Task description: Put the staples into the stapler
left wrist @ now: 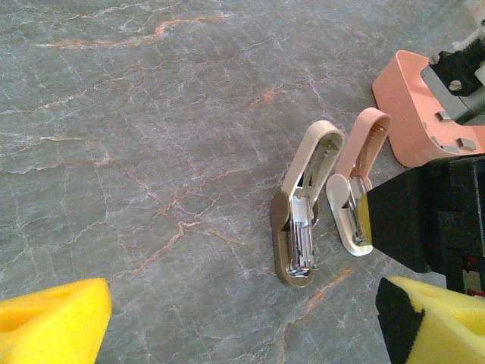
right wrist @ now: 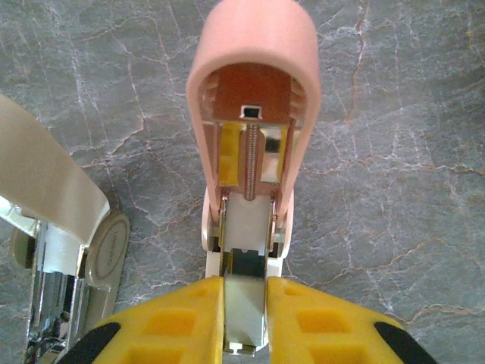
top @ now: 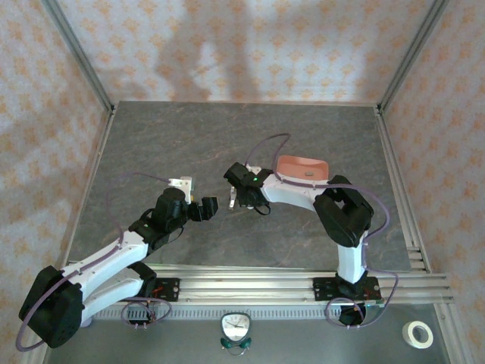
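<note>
The staples [left wrist: 467,142] seen from the left wrist were small grey metal bars lying loose inside the salmon-pink tray [left wrist: 405,114]; their count could not be made out.

The pink stapler [right wrist: 250,91] lay on the counter [top: 189,136] with its top arm swung open, exposing a steel spring rod and a white pusher in the channel. The right hand [right wrist: 246,303] stood over its near end, yellow pads drawn close together with a narrow, shiny grey metal piece between them. Whether that piece was a strip of staples or the stapler's own channel, and whether the pads gripped it, could not be determined.

A beige stapler [left wrist: 303,212], likewise open, lay just beside the pink one. The left hand [left wrist: 242,326] hung near both staplers, pads spread wide, holding nothing.

The counter was dark grey and stone-patterned, with rust-coloured veins; the tray sat on it close to the right arm. The walls [top: 250,45] carried pale paper with a repeating orange motif; metal posts framed the corners. A roll of tape [top: 417,334] and a small round dial [top: 236,327] lay at the near edge.
</note>
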